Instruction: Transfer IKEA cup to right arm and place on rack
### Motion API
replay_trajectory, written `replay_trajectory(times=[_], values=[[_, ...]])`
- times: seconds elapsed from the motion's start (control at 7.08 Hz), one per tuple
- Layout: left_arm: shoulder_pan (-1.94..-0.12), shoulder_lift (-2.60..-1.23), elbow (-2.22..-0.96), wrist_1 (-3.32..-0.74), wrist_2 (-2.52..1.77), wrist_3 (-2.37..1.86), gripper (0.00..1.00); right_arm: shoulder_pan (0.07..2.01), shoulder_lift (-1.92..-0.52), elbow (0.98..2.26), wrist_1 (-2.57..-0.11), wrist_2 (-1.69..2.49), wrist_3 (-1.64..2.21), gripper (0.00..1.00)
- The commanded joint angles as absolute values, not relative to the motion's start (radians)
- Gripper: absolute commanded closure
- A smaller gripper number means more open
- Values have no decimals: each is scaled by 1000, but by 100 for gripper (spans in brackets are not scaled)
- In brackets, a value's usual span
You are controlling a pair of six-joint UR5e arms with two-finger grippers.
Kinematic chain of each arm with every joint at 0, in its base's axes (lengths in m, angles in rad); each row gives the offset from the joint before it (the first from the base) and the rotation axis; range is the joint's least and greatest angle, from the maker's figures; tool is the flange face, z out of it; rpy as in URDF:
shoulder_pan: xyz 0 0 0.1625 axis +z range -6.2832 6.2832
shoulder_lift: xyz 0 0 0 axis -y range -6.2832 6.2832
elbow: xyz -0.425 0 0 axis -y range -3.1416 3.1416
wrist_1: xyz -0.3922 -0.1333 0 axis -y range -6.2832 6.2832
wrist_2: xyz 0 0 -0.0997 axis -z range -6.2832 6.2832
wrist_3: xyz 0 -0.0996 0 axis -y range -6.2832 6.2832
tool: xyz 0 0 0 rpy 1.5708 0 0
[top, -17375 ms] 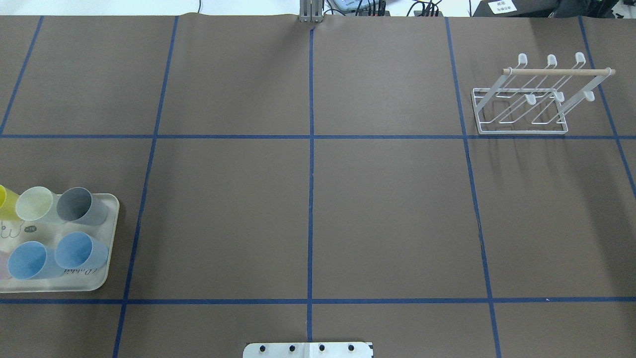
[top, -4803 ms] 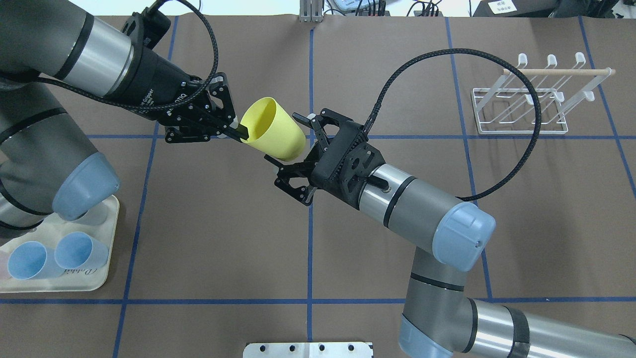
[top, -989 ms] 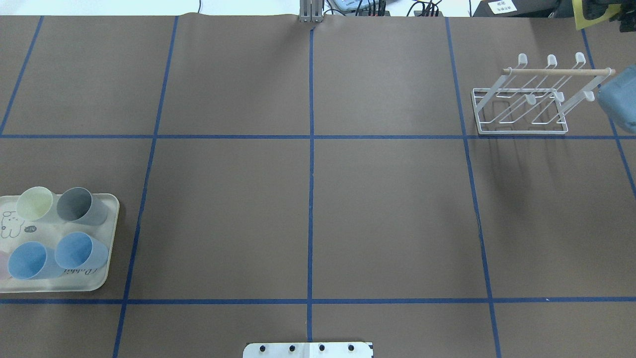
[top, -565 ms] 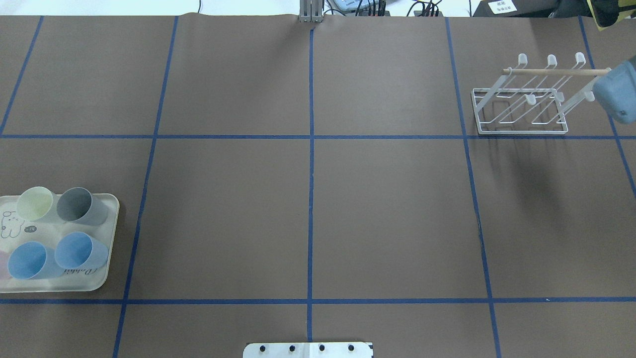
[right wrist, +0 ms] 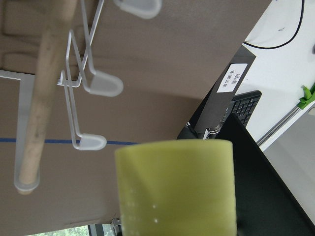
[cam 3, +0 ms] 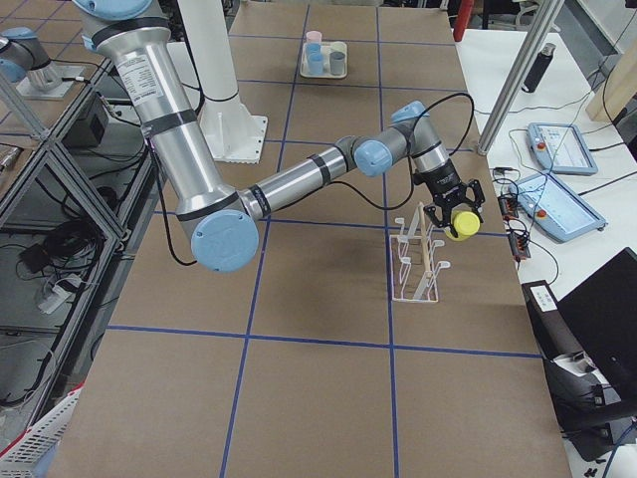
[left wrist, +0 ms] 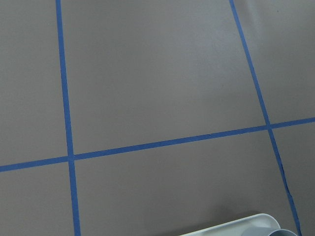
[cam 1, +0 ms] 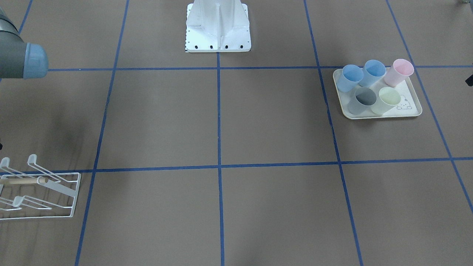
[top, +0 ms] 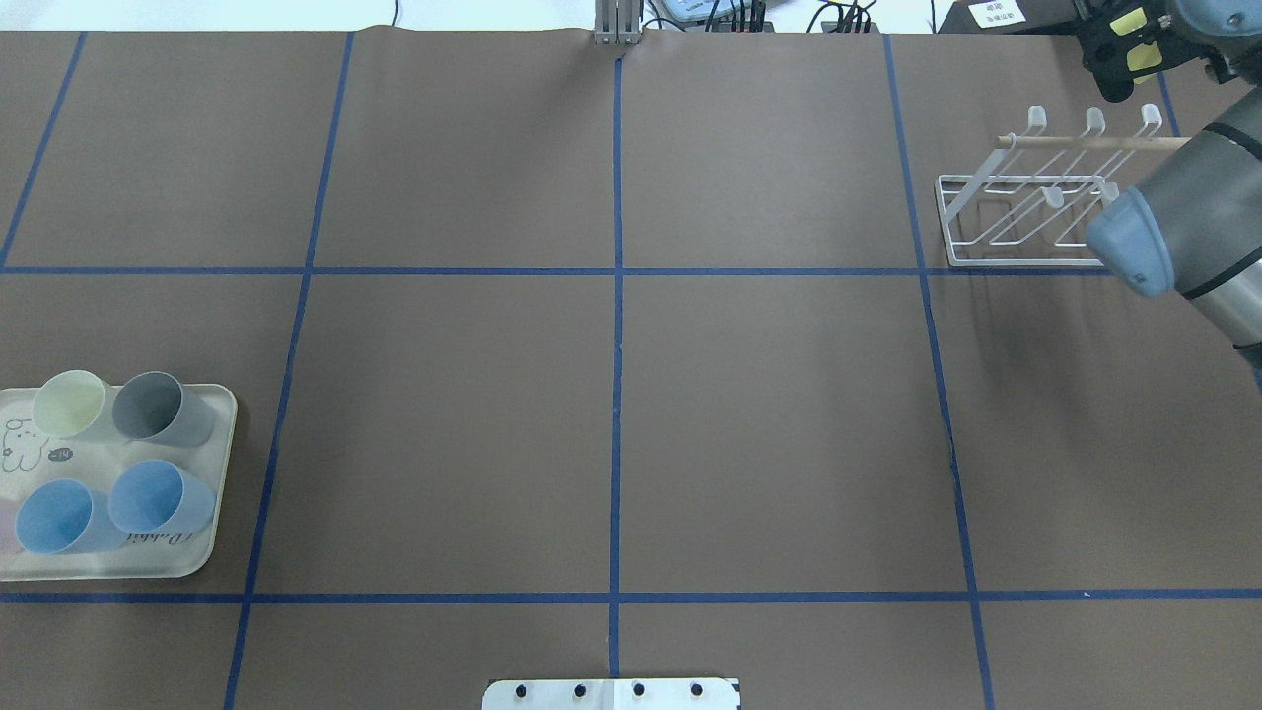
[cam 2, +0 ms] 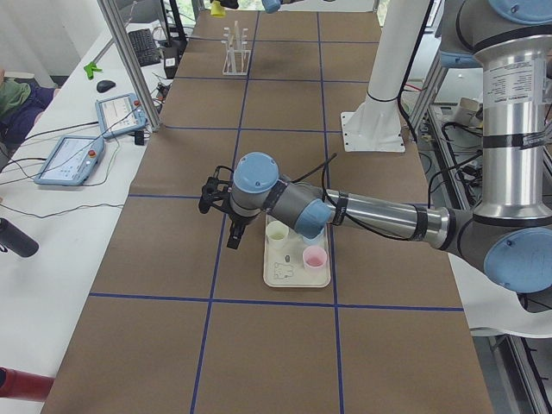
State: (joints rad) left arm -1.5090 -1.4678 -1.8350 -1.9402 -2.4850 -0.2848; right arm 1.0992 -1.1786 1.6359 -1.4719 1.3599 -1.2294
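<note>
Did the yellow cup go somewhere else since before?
Yes. The yellow cup left the tray, crossing rightward; now it's in the right gripper just beyond the rack.

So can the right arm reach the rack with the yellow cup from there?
Probably yes. The right tool holds the yellow cup right by the rack, its prongs look bare, and nothing stands between them.

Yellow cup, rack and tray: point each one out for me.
yellow cup (right wrist: 174, 191), right wrist view, on its side wall.
rack (top: 1075, 142), overhead view, on its wooden dowel.
tray (cam 1: 401, 112), front-facing view, on its bare near edge.
</note>
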Motion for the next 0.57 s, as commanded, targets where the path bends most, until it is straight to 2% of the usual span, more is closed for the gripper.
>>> replay_trajectory(times=[0.0,0.42], values=[[-1509,-1468,-1833,-1939,-2485,-285,0,1065,-1187,1626,-1471,1344,-1195,79],[-1508,-1468,-1833,-1939,-2485,-285,0,1045,-1189,1602,-1471,1342,-1195,78]])
